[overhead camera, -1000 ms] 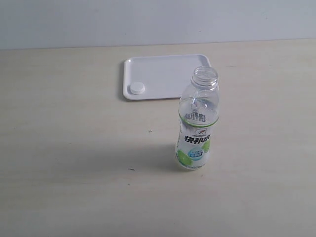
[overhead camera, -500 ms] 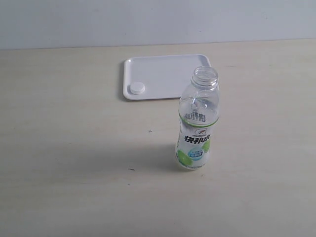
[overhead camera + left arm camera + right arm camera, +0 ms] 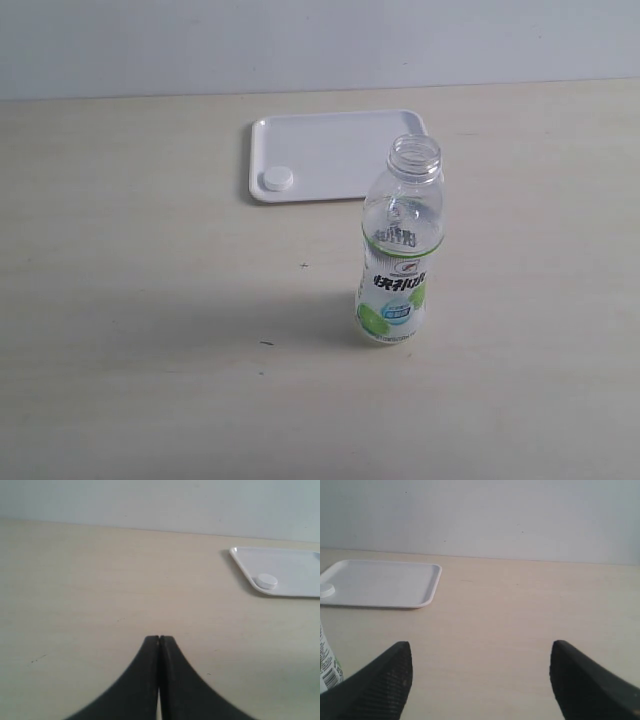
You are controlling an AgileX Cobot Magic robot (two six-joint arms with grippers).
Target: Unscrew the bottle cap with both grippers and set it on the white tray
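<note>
The clear bottle [image 3: 398, 250] stands upright on the table with its neck open and no cap on it. The white bottle cap [image 3: 275, 179] lies in the near left corner of the white tray [image 3: 340, 140], behind the bottle. Neither gripper shows in the exterior view. In the left wrist view my left gripper [image 3: 159, 639] is shut with nothing between its fingers, over bare table, with the tray [image 3: 295, 565] and cap [image 3: 266, 581] far off. In the right wrist view my right gripper [image 3: 480, 652] is open and empty; the bottle's label [image 3: 327, 667] shows at the frame's edge beside one finger, with the tray [image 3: 385, 582] and cap [image 3: 326, 590] beyond.
A pale wooden table [image 3: 140, 300] carries everything, and a plain light wall [image 3: 320, 40] rises behind its far edge. A few small dark specks [image 3: 266, 343] mark the tabletop near the bottle.
</note>
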